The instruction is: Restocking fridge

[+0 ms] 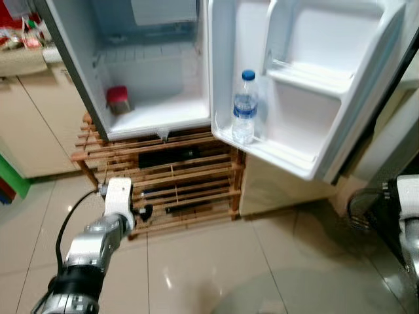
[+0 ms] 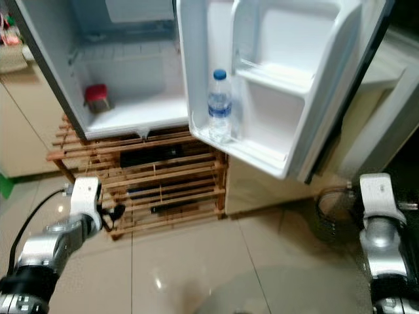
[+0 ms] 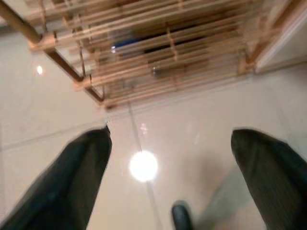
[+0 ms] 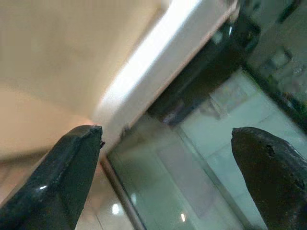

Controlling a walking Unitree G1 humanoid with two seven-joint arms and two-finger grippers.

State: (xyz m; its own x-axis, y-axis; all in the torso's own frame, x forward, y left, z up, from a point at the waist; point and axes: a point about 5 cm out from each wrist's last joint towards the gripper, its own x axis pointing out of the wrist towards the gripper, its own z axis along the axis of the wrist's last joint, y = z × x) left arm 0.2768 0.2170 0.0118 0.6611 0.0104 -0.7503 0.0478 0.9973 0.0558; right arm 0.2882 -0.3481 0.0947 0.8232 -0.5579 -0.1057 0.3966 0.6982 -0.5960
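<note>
Fridge (image 1: pixel 163 111) open; bottle (image 1: pixel 244 108) upright in the door shelf (image 1: pixel 288 157), red can (image 1: pixel 118 99) on the fridge floor. Left claw (image 3: pixel 168 158) and right claw (image 4: pixel 168 158) both spread, empty, low over the tiles. Restock looks partly done; nothing in hand.

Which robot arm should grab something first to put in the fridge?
Hard to say. Both end effectors are open, empty and low: left end effector near the wooden rack, right one by the open fridge door. Probably the left.

Water bottle (image 1: pixel 244 108) upright on open fridge (image 1: pixel 163 114) door shelf.
</note>
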